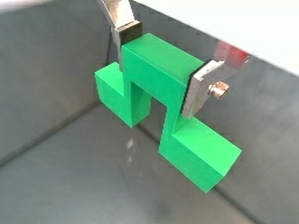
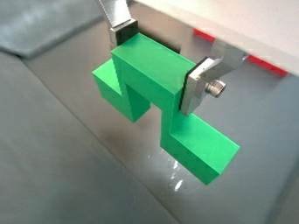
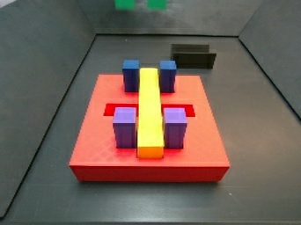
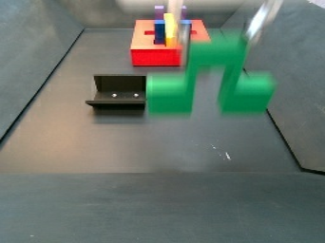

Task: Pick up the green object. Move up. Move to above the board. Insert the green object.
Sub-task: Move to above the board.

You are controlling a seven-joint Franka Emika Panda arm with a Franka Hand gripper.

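Dark grey floor [image 4: 152, 190] lies beneath our silver two-finger gripper [image 1: 163, 63], clamped on the raised centre cube of the bright green bridge-shaped object [image 2: 158, 96], lifted well apart from the flat red square board [image 3: 106, 149].

Both wrist views: close, look down past gripper [image 1: 163, 63] [image 2: 162, 58] onto green object [image 1: 163, 105] [image 2: 158, 101]. Side view: elevated, board [image 3: 94, 158] central, fixture [image 3: 194, 56] at 1 o'clock. Side view: low, opposite, board [image 4: 152, 55] at 12 o'clock, fixture [image 4: 117, 93] shared.

Fixture [image 4: 118, 93]: dark L-shaped bracket on base plate, standing on the grey floor [image 4: 114, 152], left of centre.
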